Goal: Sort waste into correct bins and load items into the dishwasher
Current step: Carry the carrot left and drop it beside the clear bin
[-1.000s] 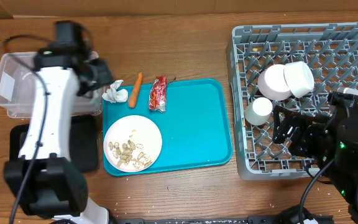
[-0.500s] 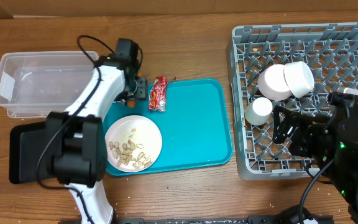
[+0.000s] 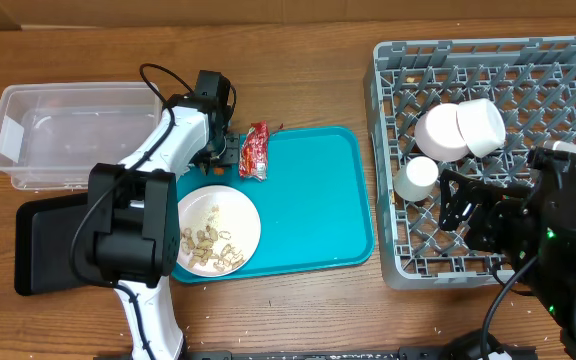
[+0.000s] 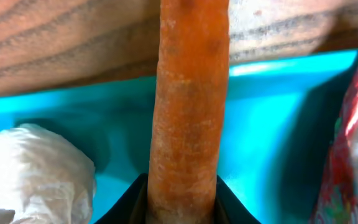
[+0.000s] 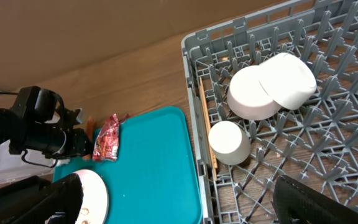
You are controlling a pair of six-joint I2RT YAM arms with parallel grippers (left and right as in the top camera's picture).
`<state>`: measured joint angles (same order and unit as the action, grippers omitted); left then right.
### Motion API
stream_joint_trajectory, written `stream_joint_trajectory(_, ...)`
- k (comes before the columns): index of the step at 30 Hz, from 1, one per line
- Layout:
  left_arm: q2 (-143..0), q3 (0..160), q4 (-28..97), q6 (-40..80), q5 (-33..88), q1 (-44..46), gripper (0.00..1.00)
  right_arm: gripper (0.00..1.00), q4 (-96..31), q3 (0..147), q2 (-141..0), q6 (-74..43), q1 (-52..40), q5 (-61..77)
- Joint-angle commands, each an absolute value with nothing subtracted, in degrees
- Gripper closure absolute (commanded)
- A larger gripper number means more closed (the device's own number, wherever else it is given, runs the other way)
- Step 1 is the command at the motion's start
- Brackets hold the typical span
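The carrot [image 4: 188, 106] lies across the far left edge of the blue tray [image 3: 308, 200], partly on the table [image 3: 318, 90]. The left hand [image 4: 180, 210] squeezes it between two black fingers [image 4: 124, 213]. A white tissue [image 4: 33, 174] sits just left of it and a red wrapper [image 3: 254, 151] is to its right. The right hand [image 5: 185, 205] hangs wide open over the grey rack [image 3: 380, 120], holding nothing.

A square grey plastic dish rack [image 3: 383, 150] at right holds two white round bowls [image 3: 438, 133] and a small white cup [image 3: 416, 178]. Left of it, a teal serving tray [image 3: 313, 210] bears a flat white plate [image 3: 243, 212] front-left and a red crinkled wrapper [image 3: 255, 150] back-left. A thin orange carrot-like stick [image 4: 188, 112] crosses its back edge. Farther left, a clear plastic tub [image 3: 78, 135] lies behind a shallow black tray [image 3: 53, 245].
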<state>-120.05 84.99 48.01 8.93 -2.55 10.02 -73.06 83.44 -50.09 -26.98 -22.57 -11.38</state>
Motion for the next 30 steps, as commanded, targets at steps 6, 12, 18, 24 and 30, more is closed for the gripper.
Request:
stream_joint_trajectory(6, -116.66, 91.0, 56.66, 13.04, -1.48, 10.15, 0.82, 0.0, -72.79, 83.31, -49.89, -27.05, -22.41, -11.97)
stream_joint_trajectory(12, -107.48, 94.76, 64.31, 20.43, -3.18, 9.61, 0.87, 0.0, -72.79, 83.31, -49.89, -27.05, -22.41, -11.97)
stream_joint_trajectory(18, -97.93, 94.72, 71.53, 30.83, -6.79, 4.99, 0.89, 0.0, -72.79, 83.31, -49.89, -27.05, -22.41, -11.97)
stream_joint_trajectory(24, -95.64, 92.62, 79.75, 36.75, -9.67, -5.23, 0.96, 0.0, -72.79, 83.31, -49.89, -27.05, -22.41, -11.97)
stream_joint_trajectory(30, -95.64, 79.72, 73.76, 36.42, -8.19, -15.84, 0.96, 0.0, -72.79, 83.31, -49.89, -27.05, -22.41, -11.97)
